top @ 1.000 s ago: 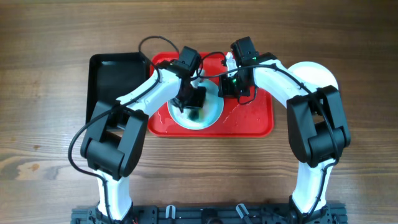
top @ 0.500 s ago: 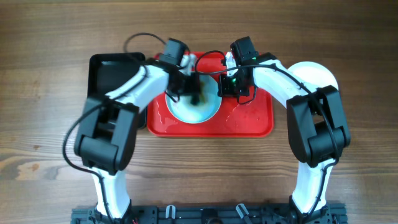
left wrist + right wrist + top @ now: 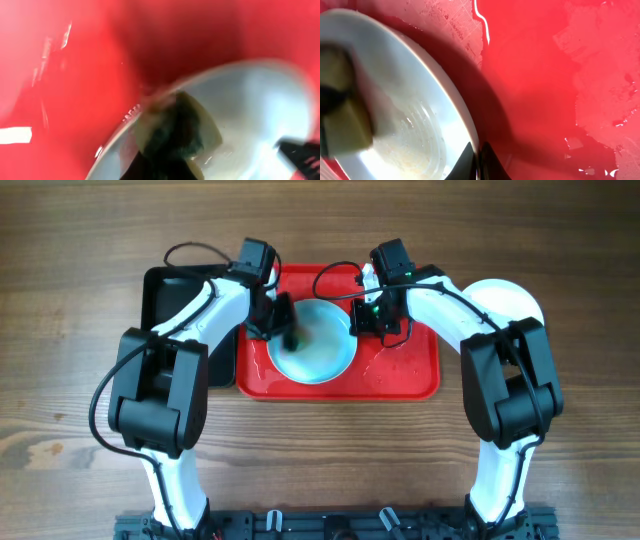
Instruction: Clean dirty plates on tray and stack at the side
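Wooden desk (image 3: pixel 80 410), red tray (image 3: pixel 410 375) in the middle, long axis 9-to-3. Aqua plate (image 3: pixel 325 350) sits on the tray left of centre, face up; it is round, so no long axis. Flat or tipped: cannot tell. Left end effector (image 3: pixel 282 330) is clamped on the sponge (image 3: pixel 175 132) at the plate's 9 o'clock rim. Right end effector (image 3: pixel 367 315) is pinched on the plate rim at 2 o'clock. White plate (image 3: pixel 510 295) lies off the tray at 3 o'clock, on the desk. Judgement: aqua plate stiff, light, wet so likely slippery, could chip if dropped. Rim is the only hold; pinch deep. Sponge soft, squashes.
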